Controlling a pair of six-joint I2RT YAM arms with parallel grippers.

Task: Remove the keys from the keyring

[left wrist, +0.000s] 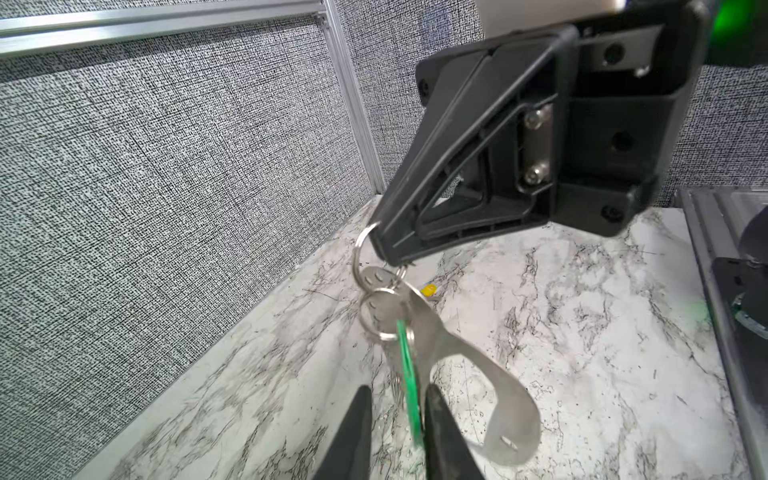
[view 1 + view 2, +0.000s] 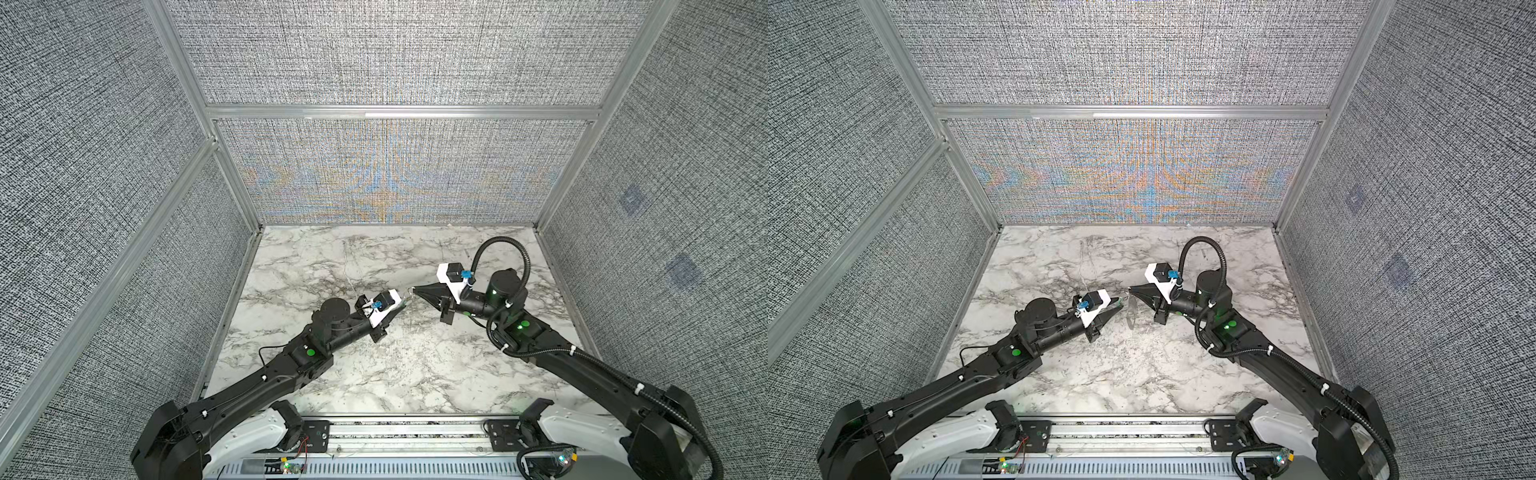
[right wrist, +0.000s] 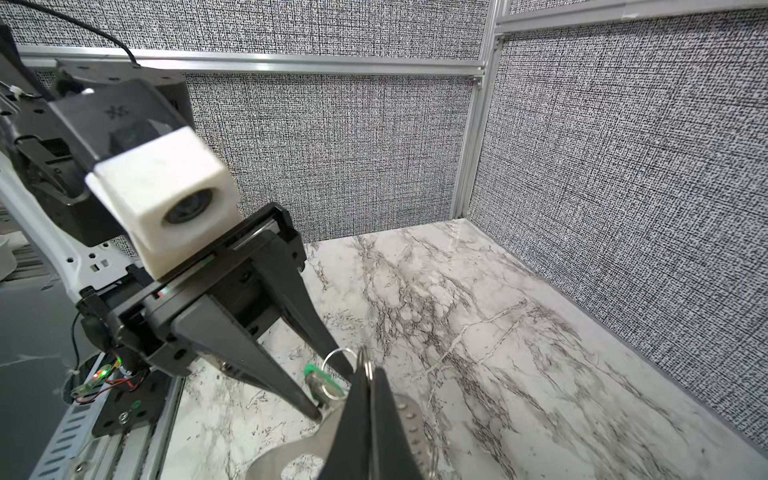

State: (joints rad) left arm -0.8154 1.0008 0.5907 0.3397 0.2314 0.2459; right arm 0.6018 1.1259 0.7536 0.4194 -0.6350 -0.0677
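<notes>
Pinched shut in right gripper [image 1: 390,253]: top ring of keyring [image 1: 469,361], above table [image 1: 582,332]. Between parted jaws of left gripper [image 1: 397,395]: green tag [image 1: 407,374]. Yellow tag [image 1: 428,289] nearby.

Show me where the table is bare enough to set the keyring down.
The table is bare along the back wall and in the wide patch just past the front rail. Crowded mid-table, where left gripper and right gripper meet at the hanging keyring; a yellow tag lies nearby.

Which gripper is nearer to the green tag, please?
Left. The left gripper has the green tag between its fingers; the right gripper is apart from it, shut on a ring.
</notes>
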